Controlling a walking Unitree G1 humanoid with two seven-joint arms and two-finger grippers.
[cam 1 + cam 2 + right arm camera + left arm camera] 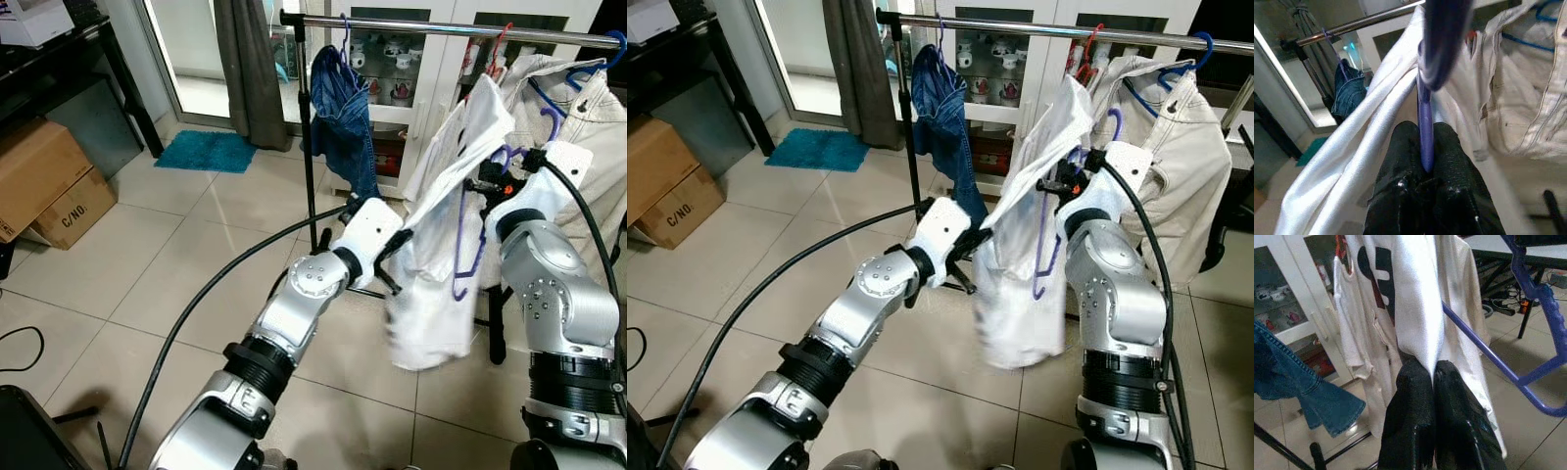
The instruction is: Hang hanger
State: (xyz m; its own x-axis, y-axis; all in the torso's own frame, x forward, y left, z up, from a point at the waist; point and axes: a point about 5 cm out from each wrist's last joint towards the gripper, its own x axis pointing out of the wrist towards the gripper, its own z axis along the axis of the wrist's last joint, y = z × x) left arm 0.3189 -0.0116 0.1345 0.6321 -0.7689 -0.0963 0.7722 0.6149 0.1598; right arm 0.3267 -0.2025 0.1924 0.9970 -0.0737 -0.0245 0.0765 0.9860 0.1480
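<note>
Taking the chrome rail (441, 26) as our landmark, the blue jeans (343, 122) already hang from its left end, and our left gripper (1432, 377) sits well below the rail, its fingers pressed together on a fold of the white shirt (441, 245). Further right, still below the rail, our right gripper (1422, 147) pinches the shaft of the purple hanger (470, 235), which carries that shirt and is not yet hooked on; its hook hangs short of the rail, we judge. At the right end a cream jacket (588, 147) on a blue hanger (598, 64) crowds the free stretch.

We see three risks. The shirt is draped lopsidedly, so lifting could slide it off the hanger, especially if our left gripper drags on the cloth. The thin shaft could twist in our right grip and turn the hook away from the rail. And the hook could catch the jacket or its hanger instead
</note>
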